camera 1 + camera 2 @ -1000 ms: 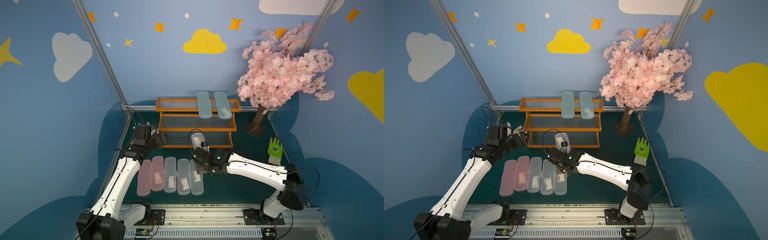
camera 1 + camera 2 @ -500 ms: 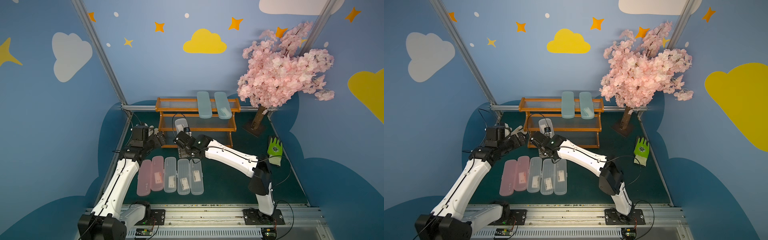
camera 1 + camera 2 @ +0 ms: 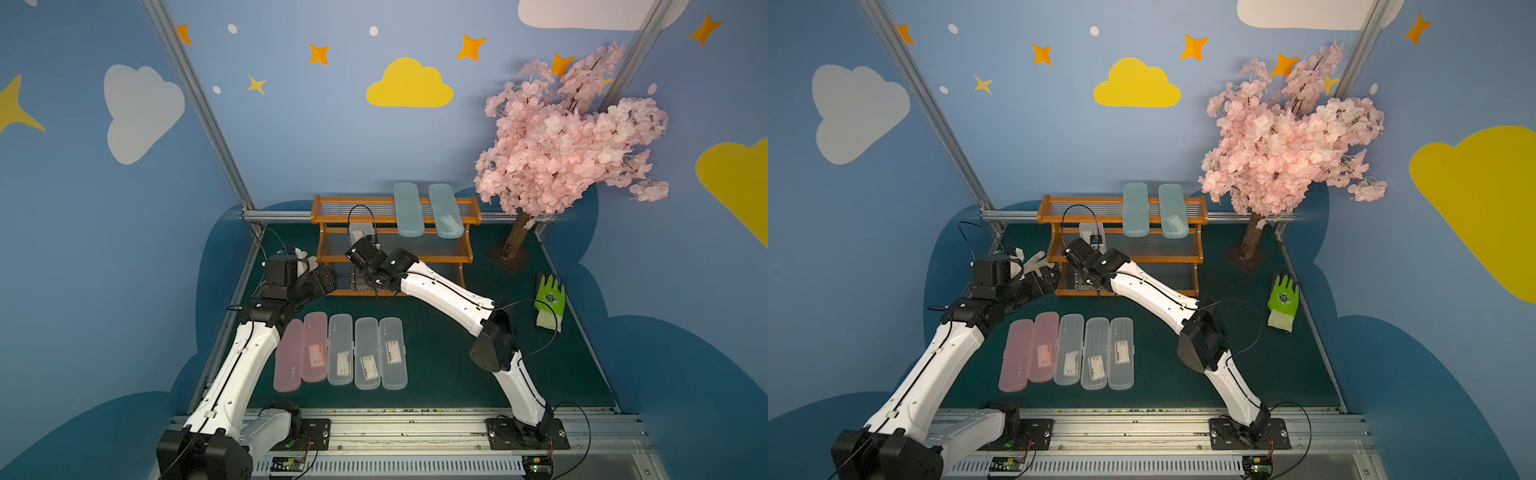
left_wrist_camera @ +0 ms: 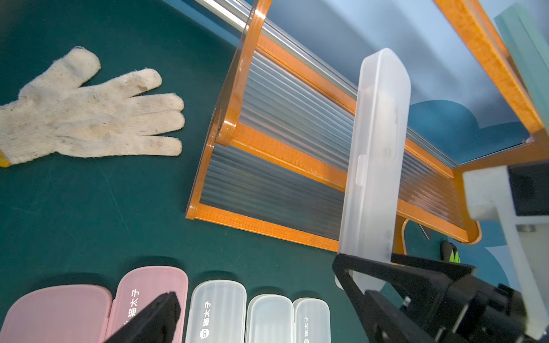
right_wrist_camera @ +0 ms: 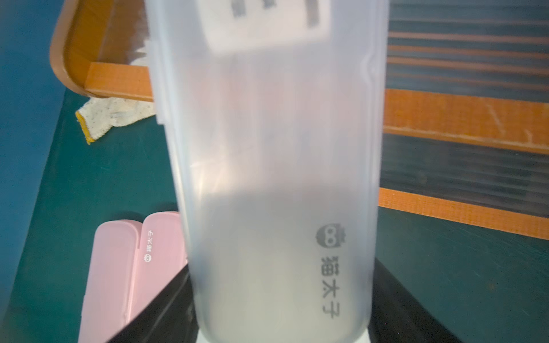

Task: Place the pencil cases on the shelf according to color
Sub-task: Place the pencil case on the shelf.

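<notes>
On the green mat, front row, lying side by side: two pink pencil cases on the left arm's side, then three clear-white pencil cases, most bearing white labels.

Shelf: orange, three stepped tiers of clear ribbed slats, at the back of the mat.
- Top tier: two light blue pencil cases, side by side, right of centre, ends jutting past the rails.
- Middle and lower tiers: no case lying flat on either.

Right gripper: fingers pinch one end of the held pencil case, a fourth clear-white one. It stands tilted over the shelf's left part, with its far end above the middle tier in both top views. Whether it touches a tier cannot be told.

Left gripper: near the shelf's left front corner. Two black fingers show, one at each side and touching nothing; jaws parted and empty.

White knit glove: flat on the mat, left of the shelf.

Green glove: at the mat's right edge.

Pink blossom tree: back right corner.
</notes>
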You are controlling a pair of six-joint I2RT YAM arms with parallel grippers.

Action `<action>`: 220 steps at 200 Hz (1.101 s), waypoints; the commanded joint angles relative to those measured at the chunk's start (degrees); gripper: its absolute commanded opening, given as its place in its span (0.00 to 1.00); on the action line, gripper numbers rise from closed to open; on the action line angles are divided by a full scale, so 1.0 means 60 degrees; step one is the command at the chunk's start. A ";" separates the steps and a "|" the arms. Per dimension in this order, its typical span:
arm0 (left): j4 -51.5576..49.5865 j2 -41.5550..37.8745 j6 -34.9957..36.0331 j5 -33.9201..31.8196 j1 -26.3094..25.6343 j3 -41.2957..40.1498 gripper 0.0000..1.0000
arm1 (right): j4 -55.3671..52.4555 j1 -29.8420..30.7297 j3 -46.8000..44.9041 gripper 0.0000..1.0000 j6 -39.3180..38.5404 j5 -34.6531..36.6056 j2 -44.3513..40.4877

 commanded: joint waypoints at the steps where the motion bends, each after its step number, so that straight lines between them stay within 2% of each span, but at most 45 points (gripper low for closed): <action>1: 0.0280 -0.0158 0.0053 0.0349 0.0049 0.0003 1.00 | 0.0284 -0.0154 0.0317 0.69 0.0070 -0.0479 0.0243; 51: 0.0325 -0.0178 0.0050 0.0653 0.0038 -0.0014 1.00 | 0.0942 -0.0562 0.0707 0.72 0.0319 -0.0870 0.0574; 126: 0.0294 0.0053 0.0032 0.1116 0.0035 0.0020 1.00 | 0.1799 -0.0763 0.0769 0.87 0.0544 -0.1436 0.0621; 162: 0.0301 0.0046 0.0041 0.1115 0.0048 0.0006 1.00 | 0.1805 -0.0794 0.0732 0.88 0.0465 -0.1595 0.0464; 220: 0.0345 0.0104 0.0037 0.1116 0.0047 -0.0078 1.00 | 0.0825 -0.0672 0.0370 0.88 -0.0272 -0.0753 -0.0394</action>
